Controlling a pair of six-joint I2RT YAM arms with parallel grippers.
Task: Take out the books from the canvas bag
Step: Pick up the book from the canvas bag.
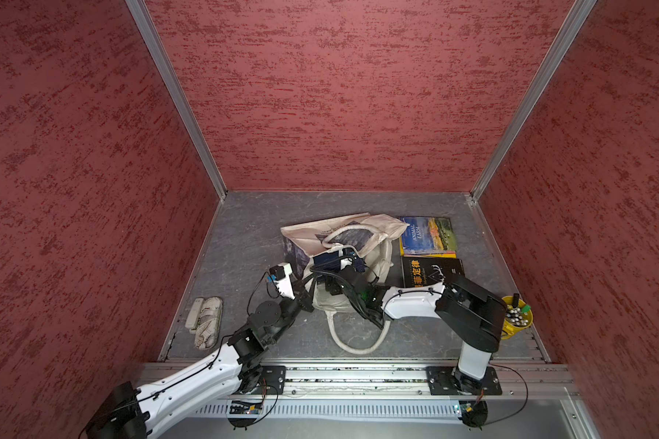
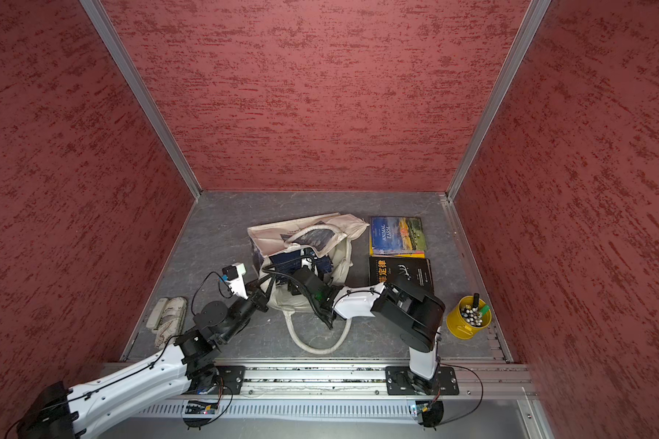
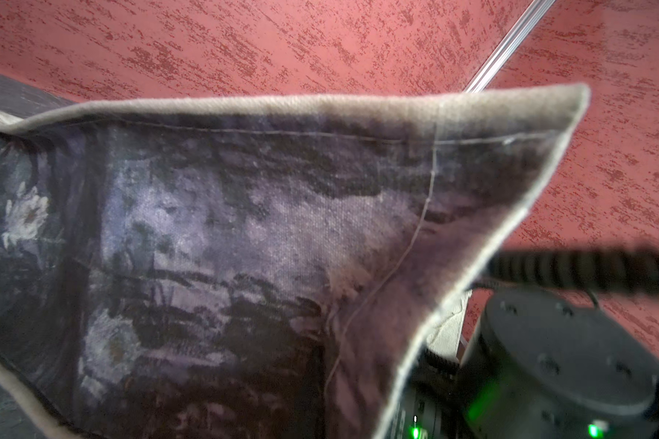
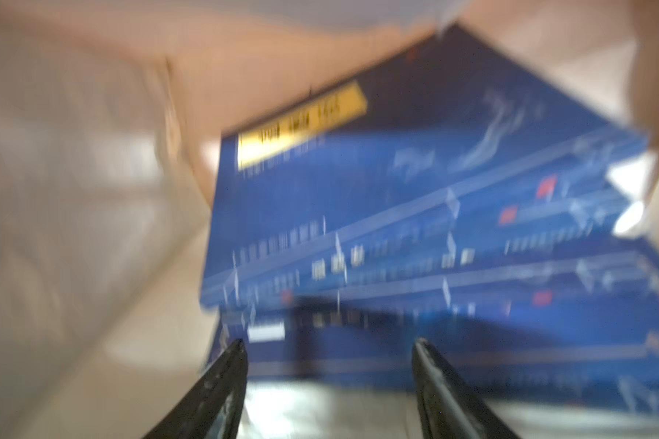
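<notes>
1. Grey table, red walls.
2. Bag lies mid-table, navy books inside; two books out beside it.
3. Left claw shut on bag rim; right claw open, empty, facing the navy books.
4. Next, likely: grip top book, withdraw.

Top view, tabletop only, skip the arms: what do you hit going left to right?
patterned case → canvas bag → black book → yellow bucket
</notes>
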